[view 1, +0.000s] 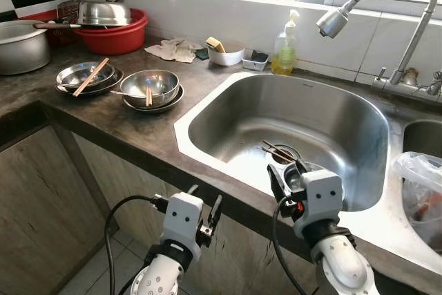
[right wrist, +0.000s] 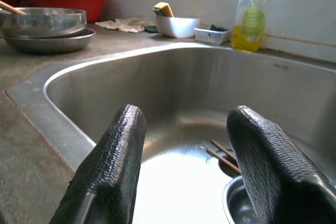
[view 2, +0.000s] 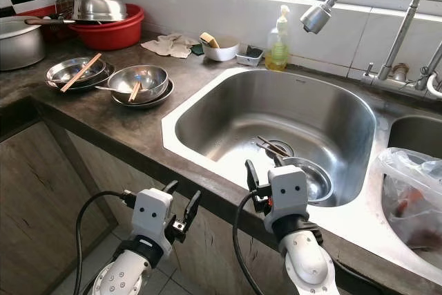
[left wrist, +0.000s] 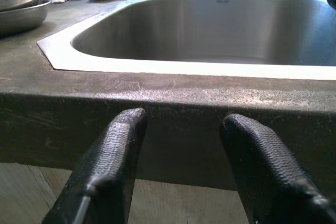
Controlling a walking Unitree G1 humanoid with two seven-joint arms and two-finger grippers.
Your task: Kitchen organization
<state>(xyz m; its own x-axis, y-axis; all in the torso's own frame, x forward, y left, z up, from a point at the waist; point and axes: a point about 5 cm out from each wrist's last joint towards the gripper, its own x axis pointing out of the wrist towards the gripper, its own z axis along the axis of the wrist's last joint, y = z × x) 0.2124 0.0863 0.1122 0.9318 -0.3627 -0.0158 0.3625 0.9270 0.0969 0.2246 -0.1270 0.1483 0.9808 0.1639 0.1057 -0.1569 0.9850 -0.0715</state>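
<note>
A steel sink (view 1: 297, 105) is set in the dark counter (view 1: 124, 126). Two brown chopsticks (view 1: 278, 150) lie across its drain, beside a small steel bowl (view 2: 315, 178) at the basin's near side. On the counter to the left, two stacks of steel bowls (view 1: 149, 86) (view 1: 81, 74) each hold chopsticks. My right gripper (view 1: 287, 176) hovers open over the sink's front rim, just before the small bowl and empty. My left gripper (view 1: 205, 206) is open below the counter's front edge (left wrist: 173, 103), holding nothing.
A red basin (view 1: 114, 36) with a steel lid and a large pot (view 1: 21, 46) stand at the back left. A cloth (view 1: 173, 50), white bowl with sponge (view 1: 224, 53), soap bottle (view 1: 284, 48) and faucet (view 1: 335, 22) line the back. A plastic bag (view 1: 421, 191) fills the right basin.
</note>
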